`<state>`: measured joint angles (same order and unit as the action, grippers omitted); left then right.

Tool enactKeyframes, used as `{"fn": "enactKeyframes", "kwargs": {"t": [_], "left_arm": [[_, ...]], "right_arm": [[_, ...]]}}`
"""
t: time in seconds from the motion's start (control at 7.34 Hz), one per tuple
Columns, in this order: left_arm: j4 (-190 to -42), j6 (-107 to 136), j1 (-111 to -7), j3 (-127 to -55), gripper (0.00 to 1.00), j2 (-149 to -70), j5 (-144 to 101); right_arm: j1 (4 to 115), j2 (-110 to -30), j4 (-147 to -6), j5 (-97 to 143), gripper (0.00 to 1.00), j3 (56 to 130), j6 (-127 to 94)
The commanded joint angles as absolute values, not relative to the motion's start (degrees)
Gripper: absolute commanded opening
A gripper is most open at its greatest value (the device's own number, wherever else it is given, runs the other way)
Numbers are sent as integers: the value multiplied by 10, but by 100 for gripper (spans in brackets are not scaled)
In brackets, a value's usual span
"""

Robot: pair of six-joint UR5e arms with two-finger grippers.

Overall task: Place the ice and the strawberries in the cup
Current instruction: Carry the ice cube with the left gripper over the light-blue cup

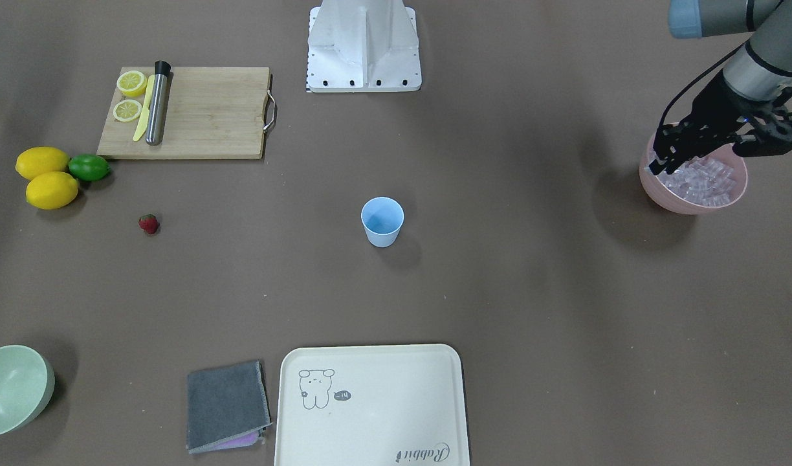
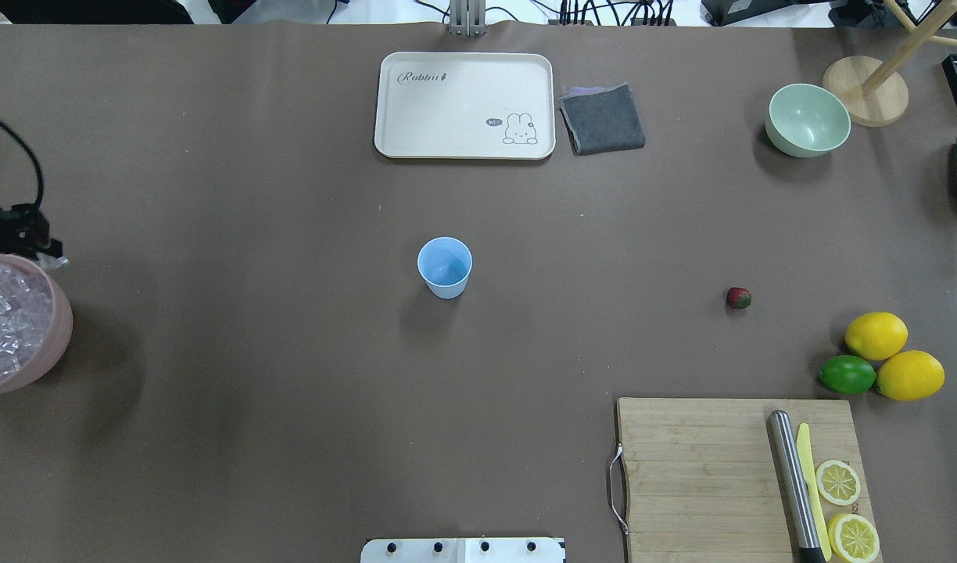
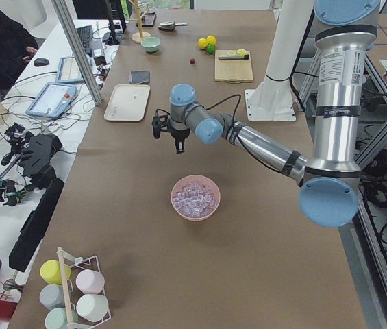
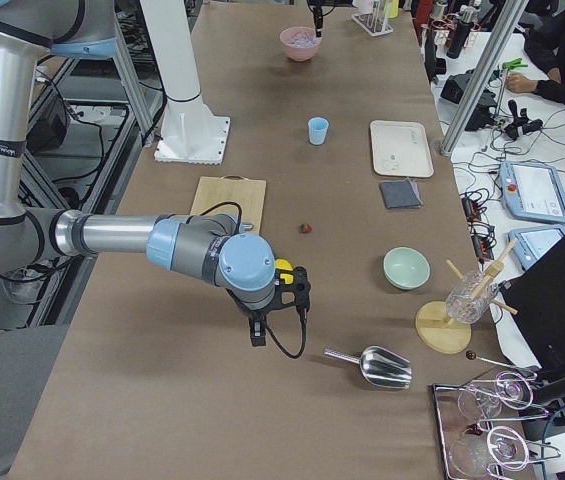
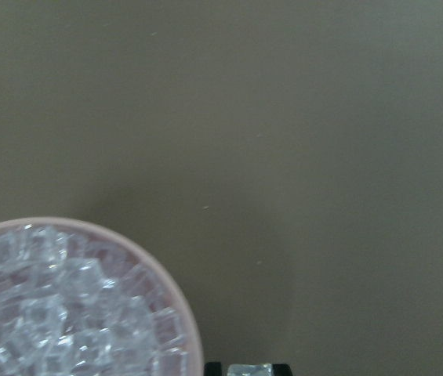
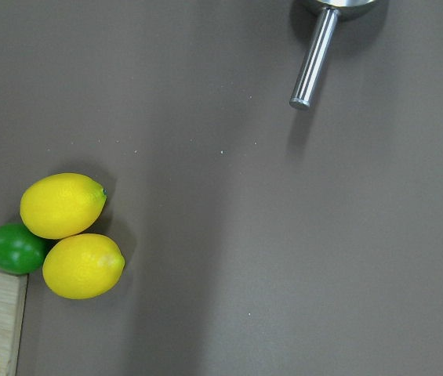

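Note:
The light-blue cup [image 1: 382,221] [image 2: 445,267] stands upright and empty at the table's middle. Ice [image 1: 703,181] [image 5: 64,313] fills a pink bowl [image 1: 655,188] [image 2: 56,328] at the robot's left end. My left gripper [image 1: 658,167] [image 5: 248,368] hangs raised just outside the bowl's rim, shut on one clear ice cube that shows between its black fingertips in the left wrist view. A red strawberry [image 1: 149,224] [image 2: 738,297] lies alone on the table toward the robot's right. My right gripper [image 4: 254,335] hovers near the lemons; whether it is open or shut I cannot tell.
A wooden cutting board [image 1: 195,116] carries lemon slices, a yellow knife and a metal rod. Two lemons and a lime [image 1: 88,167] lie beside it. A cream tray [image 1: 370,408], grey cloth [image 1: 226,404], pale green bowl [image 1: 11,388] and metal scoop [image 4: 382,368] sit along the far side.

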<state>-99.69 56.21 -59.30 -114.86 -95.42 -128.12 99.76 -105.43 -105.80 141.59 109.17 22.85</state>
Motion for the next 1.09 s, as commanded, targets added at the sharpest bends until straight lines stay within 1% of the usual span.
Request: {"fn": "enactKeyframes", "kwargs": {"t": [0.0, 0.27, 0.54, 0.68, 0.95], "left_arm": [[-870, 637, -536, -1121, 0, -1129, -1268], [-865, 705, -448, -1073, 0, -1216, -1198], [-870, 762, -405, -999, 0, -1306, -1174], [-879, 766, -379, -987, 0, -1319, -1155], [-938, 796, -367, -926, 0, -1345, -1140]], "right_arm": [[998, -1054, -1057, 1416, 100, 1092, 229], [998, -1053, -1057, 1416, 100, 1096, 229], [995, -1051, -1057, 1416, 100, 1106, 229], [987, -1049, -1058, 1416, 100, 1117, 222], [953, -1042, -1057, 1415, 100, 1143, 165]]}}
